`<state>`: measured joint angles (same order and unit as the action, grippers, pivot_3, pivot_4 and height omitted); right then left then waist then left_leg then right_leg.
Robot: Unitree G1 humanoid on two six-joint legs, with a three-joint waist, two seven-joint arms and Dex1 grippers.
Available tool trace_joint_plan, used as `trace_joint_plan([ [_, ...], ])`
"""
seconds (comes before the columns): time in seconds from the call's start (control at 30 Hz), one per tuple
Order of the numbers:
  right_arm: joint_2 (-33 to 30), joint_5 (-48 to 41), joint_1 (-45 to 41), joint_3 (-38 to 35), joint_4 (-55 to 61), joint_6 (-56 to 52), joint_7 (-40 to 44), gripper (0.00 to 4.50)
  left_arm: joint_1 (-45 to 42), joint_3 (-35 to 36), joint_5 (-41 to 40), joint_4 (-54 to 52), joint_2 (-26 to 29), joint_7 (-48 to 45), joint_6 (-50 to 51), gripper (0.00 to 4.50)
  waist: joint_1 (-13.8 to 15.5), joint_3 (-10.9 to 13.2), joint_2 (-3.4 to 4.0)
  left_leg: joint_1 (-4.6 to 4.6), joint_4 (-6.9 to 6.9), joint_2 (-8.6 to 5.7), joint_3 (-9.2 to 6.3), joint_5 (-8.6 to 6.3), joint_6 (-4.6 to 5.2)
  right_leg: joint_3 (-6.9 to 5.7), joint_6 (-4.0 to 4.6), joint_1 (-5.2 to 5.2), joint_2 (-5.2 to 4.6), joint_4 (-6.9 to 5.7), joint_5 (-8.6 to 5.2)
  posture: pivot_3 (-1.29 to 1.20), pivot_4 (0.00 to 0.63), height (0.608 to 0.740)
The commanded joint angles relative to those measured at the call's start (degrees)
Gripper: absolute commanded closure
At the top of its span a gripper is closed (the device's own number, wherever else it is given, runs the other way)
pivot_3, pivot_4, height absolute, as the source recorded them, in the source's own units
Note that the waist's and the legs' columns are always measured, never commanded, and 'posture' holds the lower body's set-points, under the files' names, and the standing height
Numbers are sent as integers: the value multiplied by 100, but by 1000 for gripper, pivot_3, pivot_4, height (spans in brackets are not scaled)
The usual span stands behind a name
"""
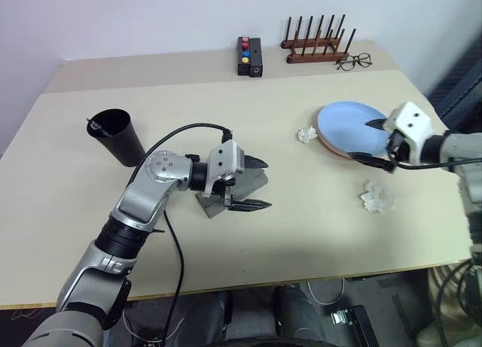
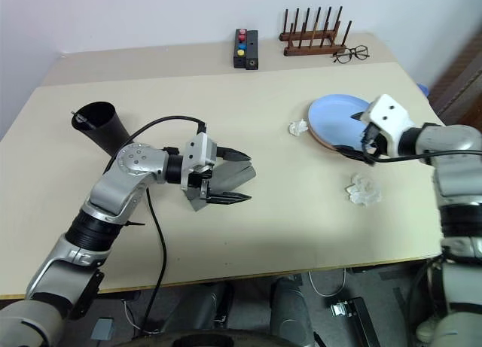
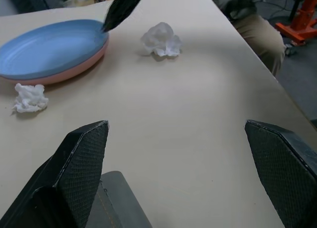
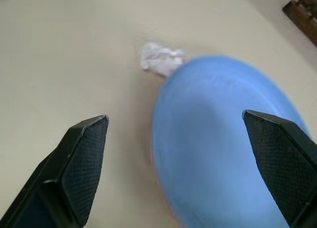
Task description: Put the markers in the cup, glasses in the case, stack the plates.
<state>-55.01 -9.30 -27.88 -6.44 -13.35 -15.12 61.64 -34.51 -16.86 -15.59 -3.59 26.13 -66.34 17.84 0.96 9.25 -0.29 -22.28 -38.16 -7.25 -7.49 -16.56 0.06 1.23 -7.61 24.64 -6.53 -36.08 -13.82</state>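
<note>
1. Head views: the light blue plastic plate (image 1: 348, 126) is lying stacked on the salmon pink plate (image 1: 331, 147); the right gripper (image 1: 375, 143) is being held spread-fingered, empty, over their near rim (stacking looks finished).
2. Left wrist view: the left gripper (image 3: 178, 178) is being held wide, empty, above the grey hard-shell case (image 3: 121, 201).
3. Right wrist view: withdrawal is judged next.
</note>
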Motion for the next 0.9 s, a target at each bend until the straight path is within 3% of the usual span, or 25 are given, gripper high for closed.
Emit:
trace_joint_plan([
  [0.03,-374,-377,725,-486,718,-797,201,86,-75,-14,-30,18,-68,-71,-162,0,-15,-1,2,0,-1,0,1,0,0,0,0,0,0,-1,0,0,150,740],
  [0.2,-616,-634,1686,-707,1105,-1663,305,86,-162,-57,16,198,-146,-173,-290,0,-37,-4,7,1,-3,1,9,0,1,4,0,1,-1,-4,0,0,150,740],
  [0.5,-413,-498,1763,-385,740,-1580,125,86,-186,-43,35,228,-166,-232,-325,0,-13,-3,6,3,-3,2,12,0,1,4,0,0,-1,-3,0,0,150,740],
  [0.6,-333,-449,1640,-249,478,-1407,80,1230,-160,-11,37,187,-119,-220,-293,0,-22,-3,6,3,-4,1,12,0,1,4,0,0,-2,-3,0,0,150,740],
  [0.8,-322,-438,1554,-183,353,-1230,60,4344,-121,15,37,146,-58,-175,-250,0,-20,-3,6,3,-4,2,12,0,1,4,0,0,-1,-3,0,0,150,740],
  [0.9,-313,-446,1524,-227,361,-1090,7,4468,-102,20,28,112,-41,-147,-234,0,-21,-3,6,3,-4,2,12,0,1,4,0,0,-1,-3,0,0,150,740],
])
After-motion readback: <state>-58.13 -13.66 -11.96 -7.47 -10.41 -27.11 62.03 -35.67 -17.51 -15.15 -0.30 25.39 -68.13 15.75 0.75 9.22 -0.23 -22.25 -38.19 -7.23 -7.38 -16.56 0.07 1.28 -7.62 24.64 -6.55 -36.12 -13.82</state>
